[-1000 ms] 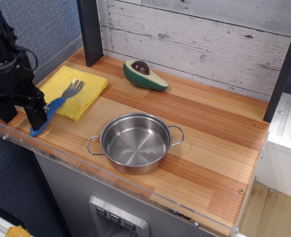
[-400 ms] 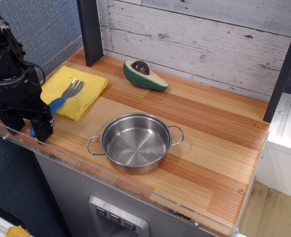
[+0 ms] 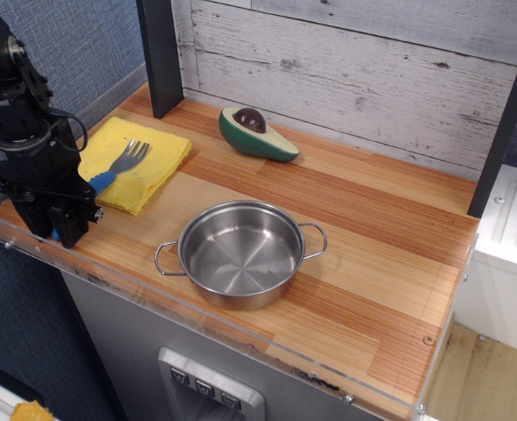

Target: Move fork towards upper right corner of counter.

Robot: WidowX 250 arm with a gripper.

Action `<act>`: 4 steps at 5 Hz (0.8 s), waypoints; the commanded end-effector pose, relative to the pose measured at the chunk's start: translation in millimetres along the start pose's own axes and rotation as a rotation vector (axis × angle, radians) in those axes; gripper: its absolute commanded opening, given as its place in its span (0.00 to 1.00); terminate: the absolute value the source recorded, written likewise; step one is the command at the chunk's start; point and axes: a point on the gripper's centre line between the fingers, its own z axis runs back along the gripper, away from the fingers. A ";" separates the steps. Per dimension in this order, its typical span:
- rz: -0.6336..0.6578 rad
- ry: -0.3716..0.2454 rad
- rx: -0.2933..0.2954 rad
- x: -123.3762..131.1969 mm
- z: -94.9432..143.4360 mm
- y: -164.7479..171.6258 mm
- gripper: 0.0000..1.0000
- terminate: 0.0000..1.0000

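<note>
The fork (image 3: pixel 119 167) lies at the counter's left end, its silver tines on a yellow cloth (image 3: pixel 159 151) and its blue handle running down-left off the cloth. My gripper (image 3: pixel 54 230) stands upright over the handle's lower end near the front left corner. Its black fingers (image 3: pixel 69 221) are drawn in close on either side of the handle, with a bit of blue showing between them. The fork still rests on the counter (image 3: pixel 372 263). The counter's upper right corner lies by the dark post at the far right.
A steel pot (image 3: pixel 240 253) with two handles stands in the front middle. A half avocado (image 3: pixel 258 134) lies at the back near the wall. A dark post (image 3: pixel 160 53) stands at the back left. A clear acrylic rim (image 3: pixel 240 338) runs along the front edge.
My gripper has shifted right and lowered over the handle's end, and its fingers have drawn together around it. The fork has not moved.
</note>
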 end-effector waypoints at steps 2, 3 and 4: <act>0.042 -0.156 -0.009 -11.3 48.8 0.2 0.00 0.00; -0.009 -0.249 0.012 -5.6 80.1 -28.7 0.00 0.00; -0.101 -0.276 0.005 0.5 109.4 -68.6 0.00 0.00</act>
